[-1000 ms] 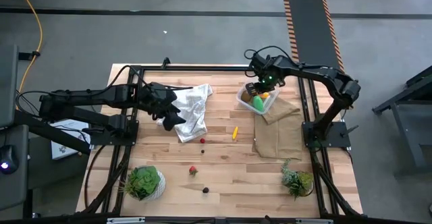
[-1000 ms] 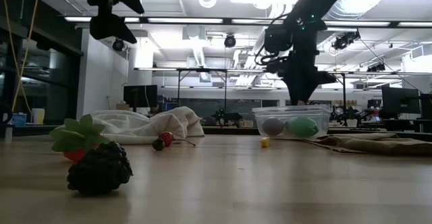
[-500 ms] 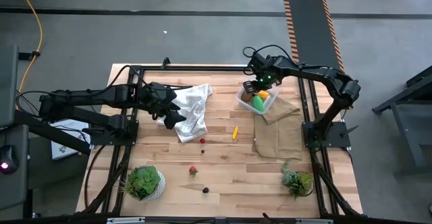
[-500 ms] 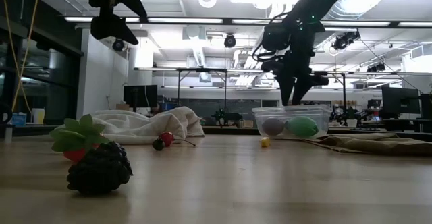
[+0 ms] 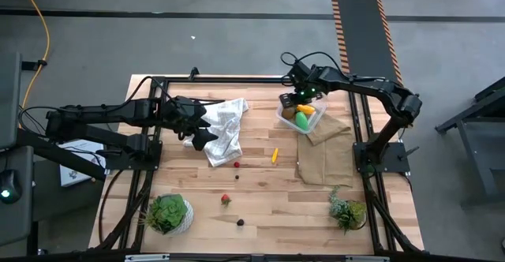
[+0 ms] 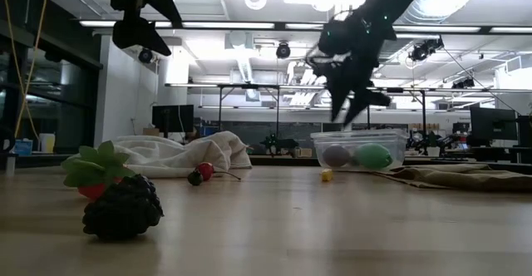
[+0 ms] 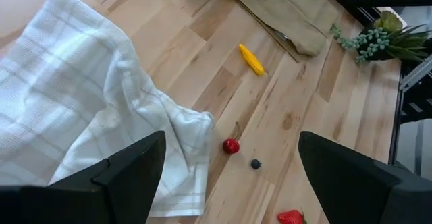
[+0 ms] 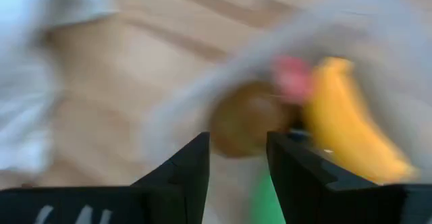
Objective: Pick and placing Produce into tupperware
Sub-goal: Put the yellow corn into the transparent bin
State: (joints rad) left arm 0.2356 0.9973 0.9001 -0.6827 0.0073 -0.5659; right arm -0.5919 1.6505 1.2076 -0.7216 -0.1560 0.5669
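Note:
The clear tupperware (image 5: 281, 117) stands at the far right, partly on a brown cloth. In it lie a yellow banana (image 8: 344, 140), a brown kiwi-like ball (image 8: 246, 126), a green oval (image 6: 372, 155) and a small red piece (image 8: 290, 75). My right gripper (image 5: 290, 100) hangs open just above the tupperware's left rim, its fingers (image 8: 192, 177) holding nothing. A small orange-yellow piece (image 5: 274, 155), a red berry (image 5: 237, 165), a strawberry (image 5: 226, 200) and a dark berry (image 5: 241, 222) lie on the bare wood. My left gripper (image 7: 229, 183) waits open above the white checked cloth.
The white checked cloth (image 5: 225, 128) lies crumpled at the far left-centre, and the brown cloth (image 5: 327, 155) is spread along the right. Potted plants stand at the near left (image 5: 168, 213) and near right (image 5: 347, 211). A black frame rail (image 5: 221, 79) borders the table.
My right gripper has opened over the tupperware, risen out of it and tipped, swinging a little toward the table's left. The banana now shows uncovered inside the tupperware.

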